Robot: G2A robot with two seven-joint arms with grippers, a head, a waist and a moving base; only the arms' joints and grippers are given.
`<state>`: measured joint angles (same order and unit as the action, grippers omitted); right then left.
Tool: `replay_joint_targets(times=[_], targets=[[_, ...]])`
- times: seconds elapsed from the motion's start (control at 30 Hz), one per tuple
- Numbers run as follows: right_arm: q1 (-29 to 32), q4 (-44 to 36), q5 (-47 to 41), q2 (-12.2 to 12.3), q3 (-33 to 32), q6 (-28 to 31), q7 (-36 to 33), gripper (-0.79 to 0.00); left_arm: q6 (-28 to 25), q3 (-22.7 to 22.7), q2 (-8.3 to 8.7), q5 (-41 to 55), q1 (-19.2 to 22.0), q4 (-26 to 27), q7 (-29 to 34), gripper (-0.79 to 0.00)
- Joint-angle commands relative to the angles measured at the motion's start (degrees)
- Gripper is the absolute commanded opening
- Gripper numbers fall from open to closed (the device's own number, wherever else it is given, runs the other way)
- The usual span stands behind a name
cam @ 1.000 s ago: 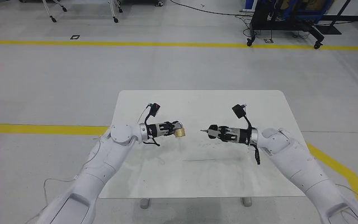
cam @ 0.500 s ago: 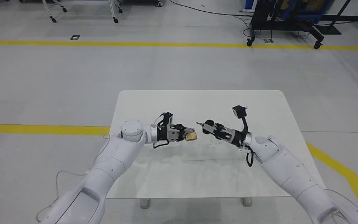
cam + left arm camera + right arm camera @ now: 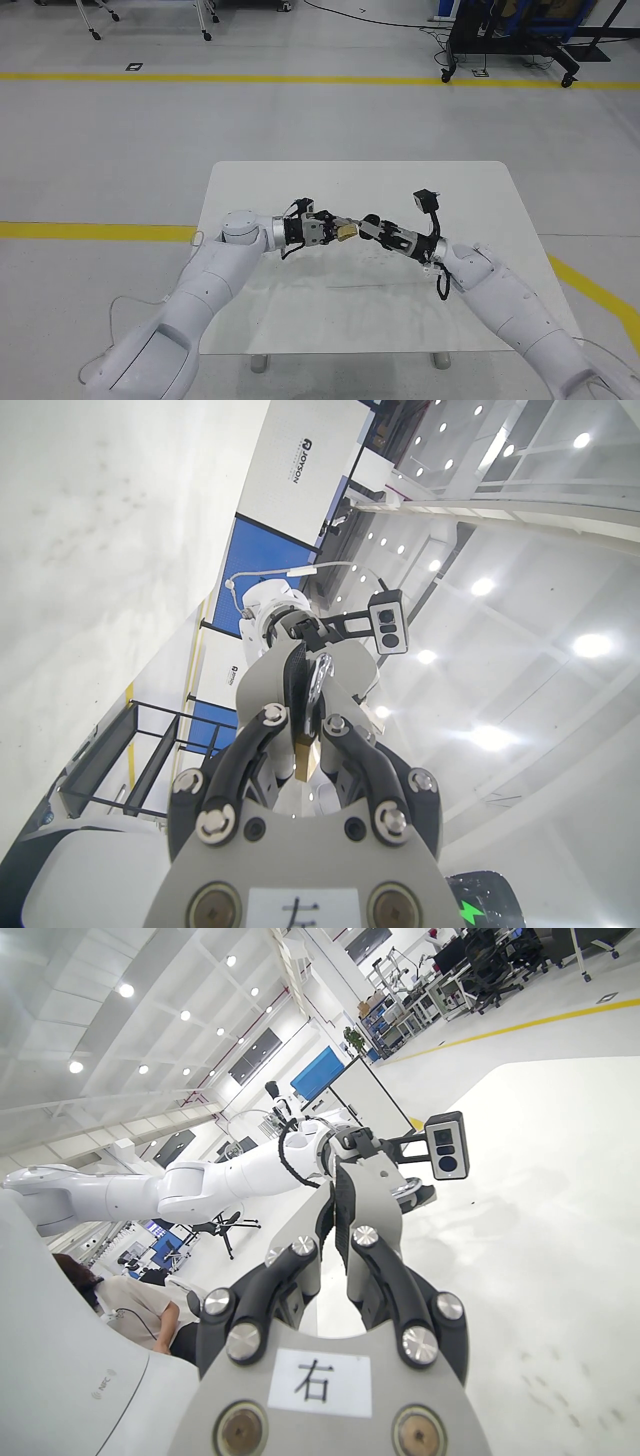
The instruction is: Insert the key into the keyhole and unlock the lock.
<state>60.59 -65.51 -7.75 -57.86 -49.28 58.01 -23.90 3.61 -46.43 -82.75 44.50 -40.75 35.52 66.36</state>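
Observation:
Above the middle of the white table [image 3: 480,300], my left gripper [image 3: 335,231] is shut on a small brass padlock [image 3: 346,233]. The lock's free end faces my right gripper [image 3: 372,227], which is shut on a silver key [image 3: 358,228]. The key's tip meets the lock's end, but I cannot tell whether it sits in the keyhole. In the left wrist view the brass body [image 3: 303,761] sits between my left gripper's [image 3: 312,657] fingers. A silver metal piece [image 3: 319,682] rises from it towards the other gripper. In the right wrist view my right gripper [image 3: 336,1188] hides the key between its pads.
The tabletop carries only faint scuff marks [image 3: 375,258]. Yellow floor lines [image 3: 300,78] run behind the table, and racks and a dark cart [image 3: 510,40] stand far back.
Both grippers have come together over the table's middle, the left one moving right with the padlock and the right one moving left with the key. The gap between key and lock has closed.

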Motion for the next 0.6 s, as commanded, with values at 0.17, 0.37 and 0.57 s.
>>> replay_joint_targets(times=[0.17, 0.37, 0.57], targets=[[1.12, -1.89, 1.35, 1.15, -3.12, -0.01, -1.76, -0.785, -1.44, -1.41, 0.1, 1.19, 0.68, -2.1, 0.04, -0.785], [1.12, -1.89, 1.35, 1.15, -3.12, -0.01, -1.76, -0.785, -1.44, -1.41, 0.1, 1.19, 0.68, -2.1, 0.04, -0.785], [3.19, -6.41, -13.24, 1.19, -1.83, -7.63, -7.16, -0.785, 0.53, -1.2, -0.22, 0.57, -0.2, 0.38, -5.43, -0.785]])
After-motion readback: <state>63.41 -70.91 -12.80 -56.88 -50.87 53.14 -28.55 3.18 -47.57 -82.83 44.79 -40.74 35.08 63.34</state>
